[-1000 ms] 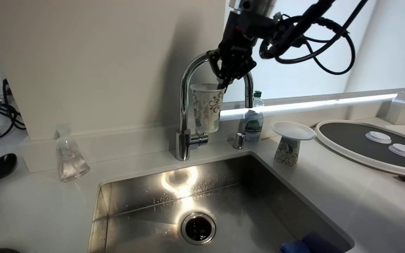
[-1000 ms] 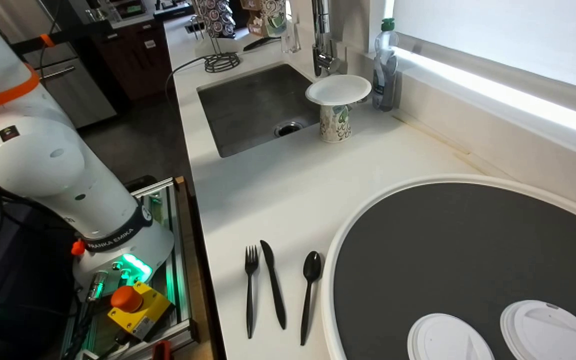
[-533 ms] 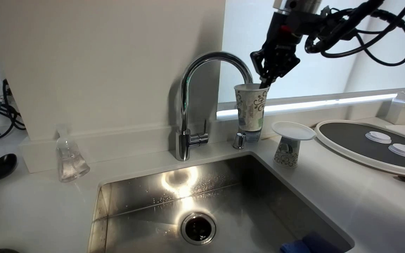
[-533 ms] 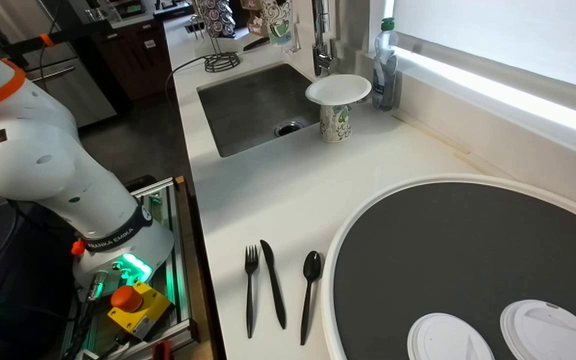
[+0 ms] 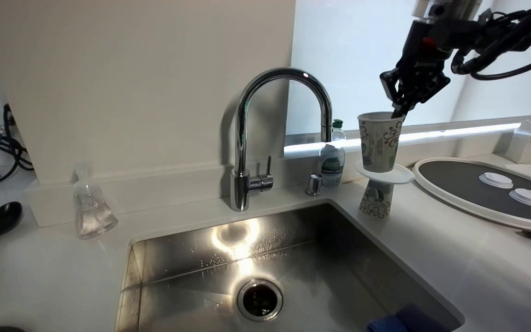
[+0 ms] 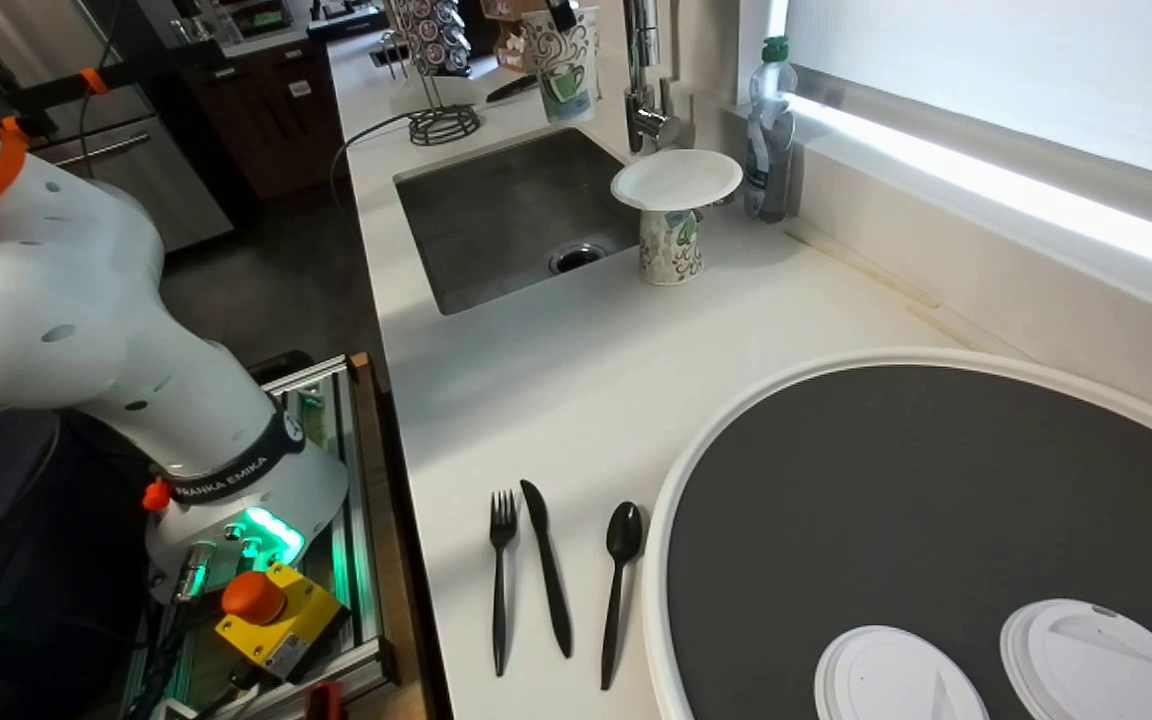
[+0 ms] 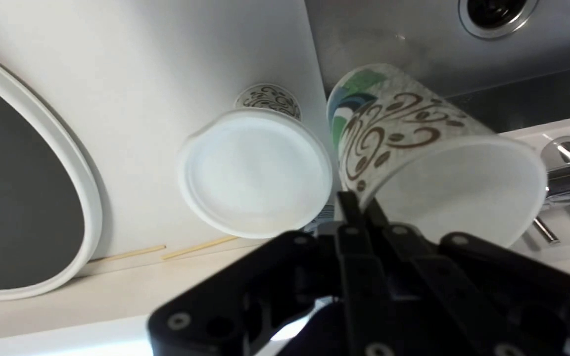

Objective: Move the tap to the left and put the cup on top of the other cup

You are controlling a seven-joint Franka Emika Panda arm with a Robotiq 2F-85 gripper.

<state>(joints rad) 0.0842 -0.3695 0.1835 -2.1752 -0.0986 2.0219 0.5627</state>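
Note:
The cup (image 5: 380, 143) is a whitish paper cup with brown swirls, open end up. My gripper (image 5: 399, 113) is shut on its rim; in the wrist view my gripper (image 7: 361, 205) pinches the wall of the tilted cup (image 7: 399, 118). The other cup (image 5: 376, 203) stands upside down on the counter with a white plate (image 6: 676, 180) on top. The held cup overlaps the plate in an exterior view but shows beside the plate (image 7: 258, 173) in the wrist view, apart from it. The chrome tap (image 5: 242, 124) arches behind the sink, its spout towards the soap bottle.
The steel sink (image 5: 178, 290) lies in front of the tap. A green-capped soap bottle (image 5: 332, 159) stands behind the plate. A round grey tray (image 6: 886, 480) with white lids (image 6: 901, 680), and a black fork (image 6: 501, 570), knife and spoon, lie further along the counter.
My gripper has carried the cup from in front of the tap to the right in an exterior view, up to the plate-topped cup. The tap and the other cup have not moved.

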